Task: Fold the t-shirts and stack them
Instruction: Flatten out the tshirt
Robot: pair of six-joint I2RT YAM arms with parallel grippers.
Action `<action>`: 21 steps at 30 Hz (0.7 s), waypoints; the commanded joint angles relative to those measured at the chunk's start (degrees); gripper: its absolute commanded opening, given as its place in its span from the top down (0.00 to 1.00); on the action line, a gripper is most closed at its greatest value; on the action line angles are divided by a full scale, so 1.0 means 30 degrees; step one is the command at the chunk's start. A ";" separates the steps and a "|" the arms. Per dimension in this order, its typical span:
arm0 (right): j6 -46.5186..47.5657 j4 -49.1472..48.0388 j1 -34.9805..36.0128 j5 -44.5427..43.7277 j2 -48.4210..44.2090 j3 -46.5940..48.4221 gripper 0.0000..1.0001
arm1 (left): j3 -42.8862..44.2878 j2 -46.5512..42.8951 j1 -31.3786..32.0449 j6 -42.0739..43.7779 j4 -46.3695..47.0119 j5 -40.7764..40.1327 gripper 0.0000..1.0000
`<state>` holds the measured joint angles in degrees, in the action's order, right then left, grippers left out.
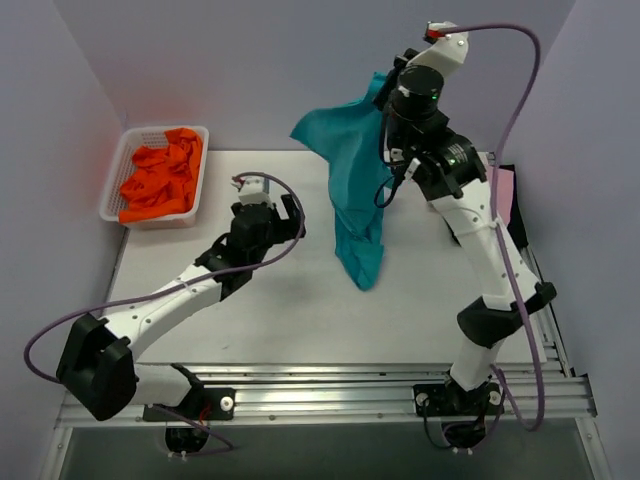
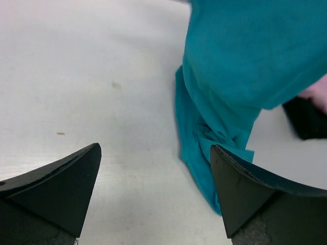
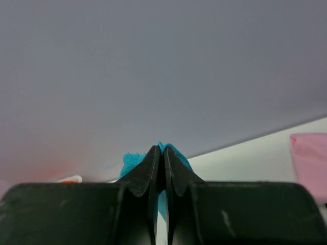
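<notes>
A teal t-shirt (image 1: 355, 180) hangs in the air from my right gripper (image 1: 388, 95), which is raised high at the back of the table. Its lower end rests crumpled on the table. In the right wrist view the right gripper (image 3: 162, 149) is shut on a pinch of the teal t-shirt (image 3: 132, 161). My left gripper (image 1: 292, 215) hovers low, left of the hanging shirt, and does not touch it. In the left wrist view the left gripper (image 2: 155, 148) is open and empty, with the teal t-shirt (image 2: 230, 76) ahead on the right. Orange t-shirts (image 1: 160, 180) lie bunched in the basket.
The white mesh basket (image 1: 113, 195) stands at the back left corner. A pink t-shirt (image 2: 318, 94) and a black t-shirt (image 2: 306, 120) lie at the table's right side, behind the right arm; the pink t-shirt (image 3: 309, 158) also shows at the right wrist view's edge. Grey walls enclose three sides.
</notes>
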<state>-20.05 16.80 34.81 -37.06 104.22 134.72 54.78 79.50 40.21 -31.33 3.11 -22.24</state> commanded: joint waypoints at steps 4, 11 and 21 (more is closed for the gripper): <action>0.1326 -0.3838 -0.0206 -0.0123 -0.6402 -0.8766 1.00 | -0.1297 -0.3296 -0.1887 0.0541 -0.0511 -0.1316 0.03; -0.2540 -0.3490 -0.0059 -0.2498 -1.2853 -1.9788 1.00 | -0.1007 -0.3097 -0.3730 0.0836 -0.0424 -0.0561 0.04; -0.8314 0.2047 0.0087 -0.5810 -1.0689 -2.4510 1.00 | -0.1795 0.1563 -0.3822 -0.1096 0.3144 0.4275 0.04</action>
<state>-37.06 16.25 34.61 -47.90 71.81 64.12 49.89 84.12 28.71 -32.08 5.32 -14.57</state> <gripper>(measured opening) 0.010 0.959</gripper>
